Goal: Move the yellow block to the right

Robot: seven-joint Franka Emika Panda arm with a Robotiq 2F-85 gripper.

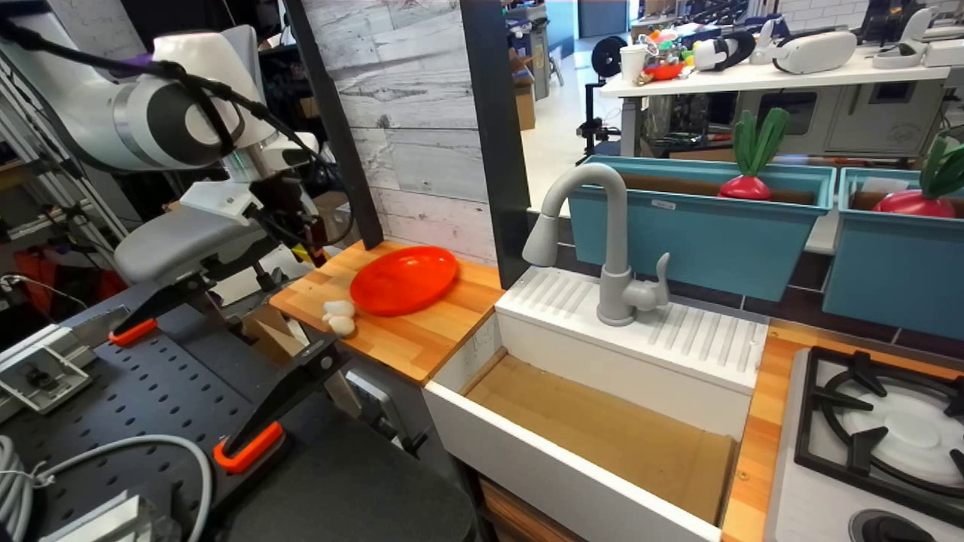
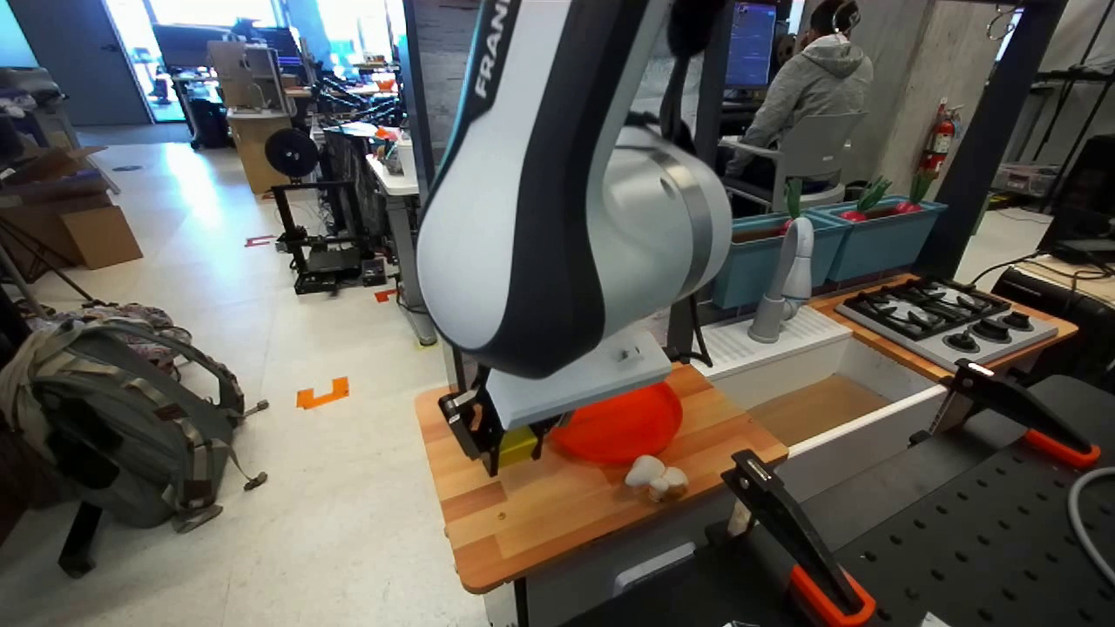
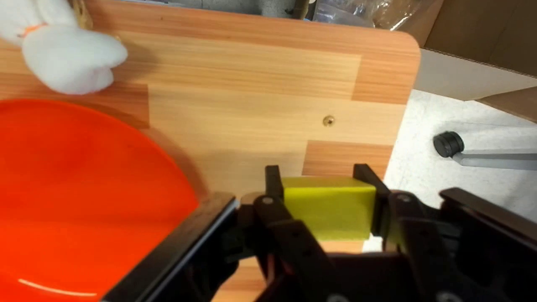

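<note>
Yellow block (image 3: 329,212) is grasped: both fingers (image 3: 273,180) of the gripper (image 3: 323,184) sit against its sides, best seen in the wrist view, where the black linkage (image 3: 293,235) covers its lower left corner. Location: over the wooden counter (image 3: 251,117), toward the end away from the sink (image 1: 542,482), to one side of the orange-red plate (image 3: 84,188) and apart from it. Clearance under the block: a few centimetres. Plate is cut off at left and bottom in the wrist view; small pale rounded object (image 3: 71,58) is clipped at upper left, can't say what it is. In an exterior view the arm (image 2: 470,261) is cut off at the top, and its wrist hides part of the plate and the block's upper portion. In an exterior view the block (image 1: 303,254) is just a yellow sliver, fingers lost against dark clutter.
</note>
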